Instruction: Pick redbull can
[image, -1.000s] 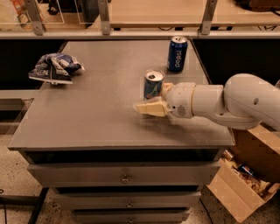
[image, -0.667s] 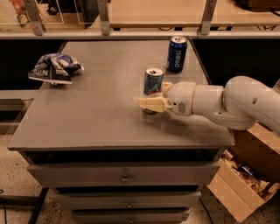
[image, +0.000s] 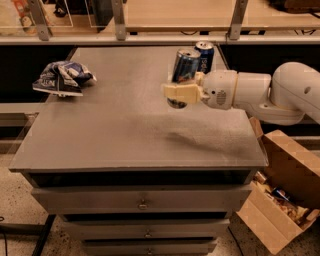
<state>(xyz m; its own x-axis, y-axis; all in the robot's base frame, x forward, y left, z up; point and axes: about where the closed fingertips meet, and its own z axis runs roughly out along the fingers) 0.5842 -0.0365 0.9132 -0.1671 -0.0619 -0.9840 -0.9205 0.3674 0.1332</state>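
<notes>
1. Over the right-centre of the worktop you have the hand hanging in the air. It reaches in from the right on its thick white arm.
2. Hand state: its cream fingers are pinched on the redbull can, gripping it low on the body.
3. Redbull can: held clear of the worktop, not touching it. It is tilted, with the silver top leaning toward the far right. The base pokes out just below the fingers, and the blue-and-silver side faces you.
4. A soft shadow lies on the grey surface below the can and a little nearer to you, apart from the can itself.
5. Just behind the held can, near the far right edge, a dark blue Pepsi can stands upright on the worktop. The redbull can partly hides it, so you cannot tell whether the two touch.
6. At the far left, a crumpled blue-and-white bag lies on the worktop, well apart from both cans and the hand.
7. Under the worktop is a stack of grey drawers with small knobs, all closed.
8. On the floor to the right of the drawers is an open cardboard box with its flaps spread. Its contents are too small to tell.
</notes>
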